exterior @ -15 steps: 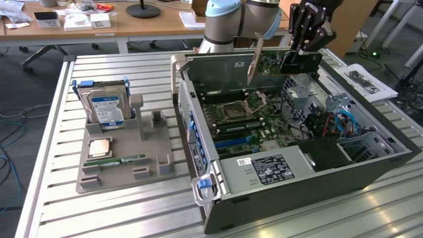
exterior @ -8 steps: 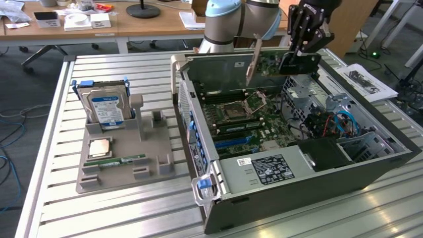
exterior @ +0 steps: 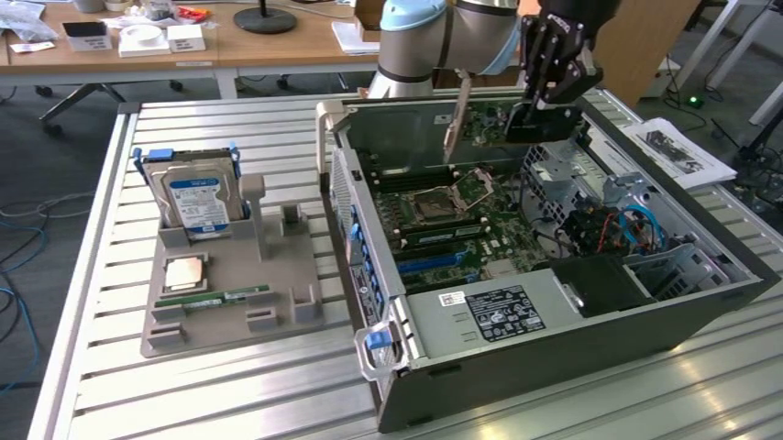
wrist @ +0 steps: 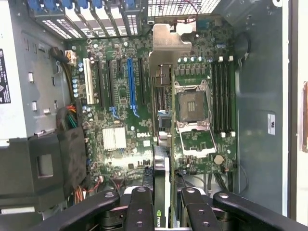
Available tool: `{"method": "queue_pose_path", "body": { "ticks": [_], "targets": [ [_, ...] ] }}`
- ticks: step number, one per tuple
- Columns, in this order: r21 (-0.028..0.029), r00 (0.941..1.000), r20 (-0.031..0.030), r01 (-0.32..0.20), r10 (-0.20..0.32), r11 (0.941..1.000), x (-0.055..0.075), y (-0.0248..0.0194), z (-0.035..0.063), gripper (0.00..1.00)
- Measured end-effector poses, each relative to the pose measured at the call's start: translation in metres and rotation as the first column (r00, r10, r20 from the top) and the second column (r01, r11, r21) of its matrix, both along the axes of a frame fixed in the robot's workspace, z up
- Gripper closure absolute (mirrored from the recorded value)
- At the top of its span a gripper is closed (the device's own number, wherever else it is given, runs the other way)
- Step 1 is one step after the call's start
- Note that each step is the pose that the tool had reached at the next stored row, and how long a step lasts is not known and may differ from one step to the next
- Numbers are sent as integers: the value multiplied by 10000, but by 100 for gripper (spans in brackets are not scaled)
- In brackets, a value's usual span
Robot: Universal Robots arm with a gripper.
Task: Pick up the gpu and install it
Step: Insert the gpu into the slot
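Observation:
The gpu (exterior: pixel 487 126) is a green card with a silver end bracket (exterior: pixel 456 117). It hangs on edge above the open computer case (exterior: pixel 685 312), over the far end of the motherboard (exterior: pixel 459 225). My gripper (exterior: pixel 538 121) is shut on it from above. The wrist view looks straight down along the gpu (wrist: pixel 166 159): it appears edge-on between my two black fingers (wrist: pixel 142 209), with its bracket (wrist: pixel 166 48) pointing at the case's rear slot covers. Below, the blue expansion slot (wrist: pixel 131 82) lies beside the card's line, and the CPU socket (wrist: pixel 192 108) lies on the other side.
A grey parts holder (exterior: pixel 220 321) on the slatted table at the exterior view's left carries a hard drive (exterior: pixel 196 202), a memory stick (exterior: pixel 218 298) and a CPU chip (exterior: pixel 183 272). Inside the case are the power supply (exterior: pixel 496 313) and cables (exterior: pixel 612 229). Papers (exterior: pixel 676 151) lie to the right.

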State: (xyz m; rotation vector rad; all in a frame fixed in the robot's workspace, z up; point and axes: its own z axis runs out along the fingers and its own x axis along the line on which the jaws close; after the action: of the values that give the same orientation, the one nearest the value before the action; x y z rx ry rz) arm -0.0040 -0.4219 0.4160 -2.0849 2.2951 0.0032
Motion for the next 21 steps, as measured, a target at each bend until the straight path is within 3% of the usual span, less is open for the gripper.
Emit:
{"method": "queue_pose_path", "body": {
  "ticks": [21],
  "targets": [
    [0,10000,-1,0,0,10000,-108,-22,-364,73]
  ]
}}
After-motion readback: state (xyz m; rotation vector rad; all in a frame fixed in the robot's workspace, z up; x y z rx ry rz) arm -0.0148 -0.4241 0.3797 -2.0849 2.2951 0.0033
